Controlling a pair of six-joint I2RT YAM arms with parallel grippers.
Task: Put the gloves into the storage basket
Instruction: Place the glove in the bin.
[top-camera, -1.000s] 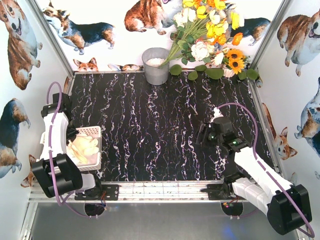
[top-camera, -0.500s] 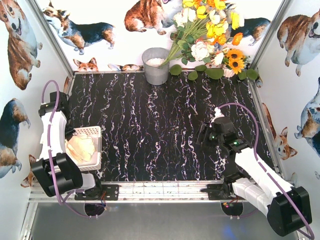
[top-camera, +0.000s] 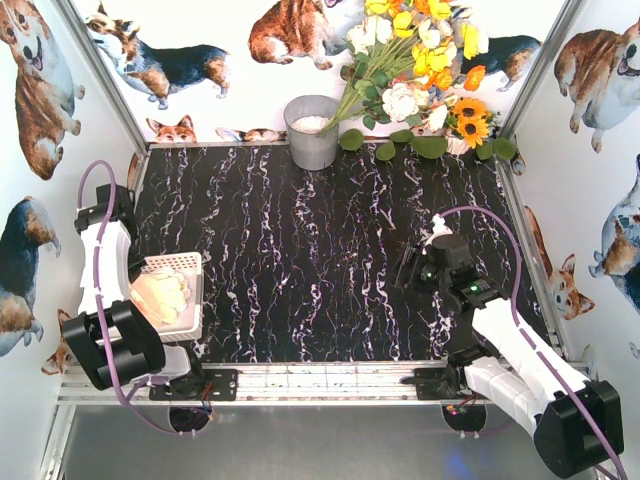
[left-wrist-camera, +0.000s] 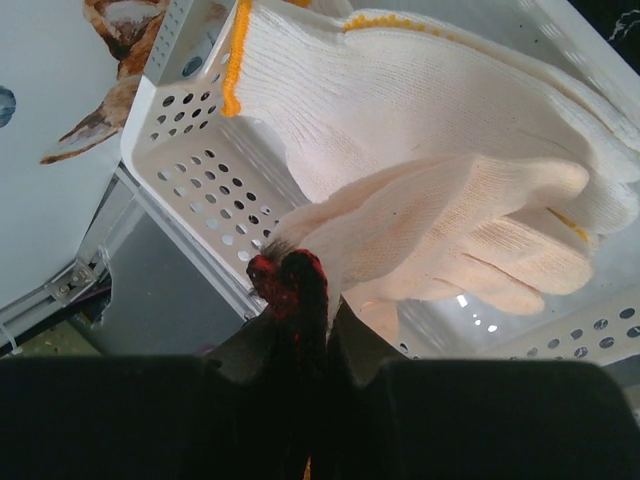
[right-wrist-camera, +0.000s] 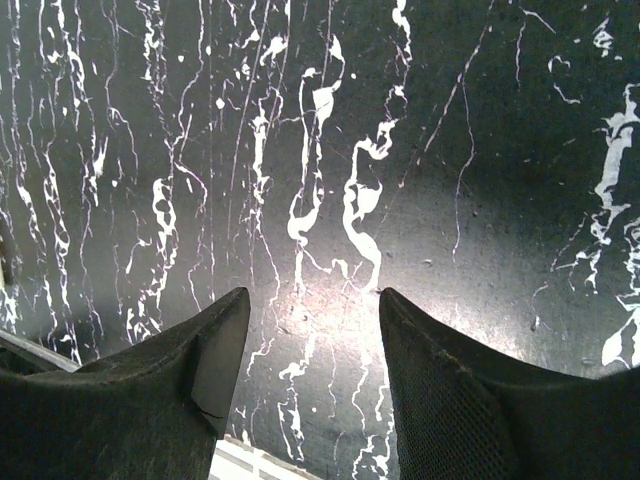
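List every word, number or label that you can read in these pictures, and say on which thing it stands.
None can be read in any view.
The basket, the gloves and the bucket show no print or label.
The walls carry only dog pictures.

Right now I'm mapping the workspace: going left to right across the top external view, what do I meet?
storage basket with the gloves in it → grey bucket → right end effector
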